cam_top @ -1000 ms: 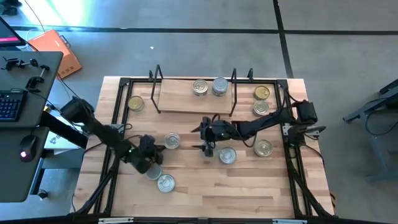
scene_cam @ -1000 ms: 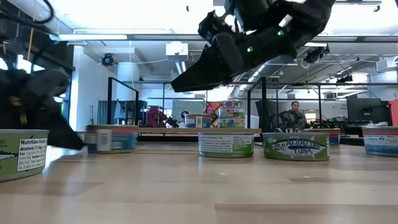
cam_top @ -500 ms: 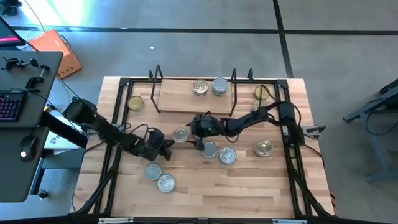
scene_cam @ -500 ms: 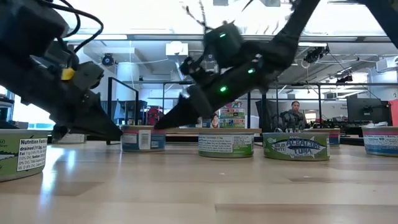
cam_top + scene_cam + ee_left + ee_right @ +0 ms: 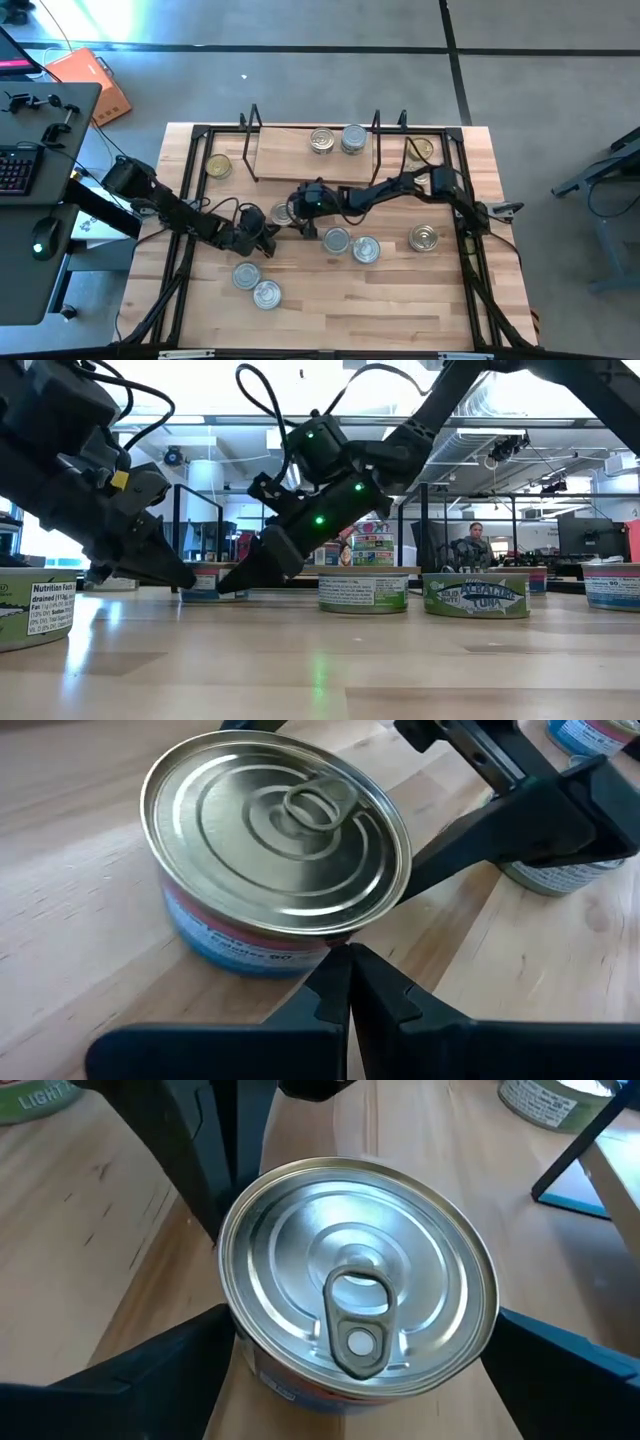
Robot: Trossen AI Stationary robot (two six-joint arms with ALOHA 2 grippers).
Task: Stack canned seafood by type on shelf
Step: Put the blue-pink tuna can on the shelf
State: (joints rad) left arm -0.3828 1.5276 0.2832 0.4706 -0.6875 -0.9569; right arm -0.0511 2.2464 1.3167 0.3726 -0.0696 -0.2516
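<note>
Left of centre in the high view, the left gripper [image 5: 268,232] sits low on the table [image 5: 400,310], fingers pinched together with nothing between them – tips right against the near side of a silver-topped tin [image 5: 284,213]. The right gripper [image 5: 297,216] reaches in from the right, jaws spread wide with one finger on each side of that same tin [image 5: 358,1330], not clamped. Two silver tins [image 5: 350,244] lie just right of it, two more [image 5: 252,284] lower left. The shelf [image 5: 310,160] is at upper centre, holding one silver tin [image 5: 354,138] beside a stack of two silver-topped tins. Gold tins – far left [image 5: 218,166], upper right [image 5: 420,149], right [image 5: 424,238].
</note>
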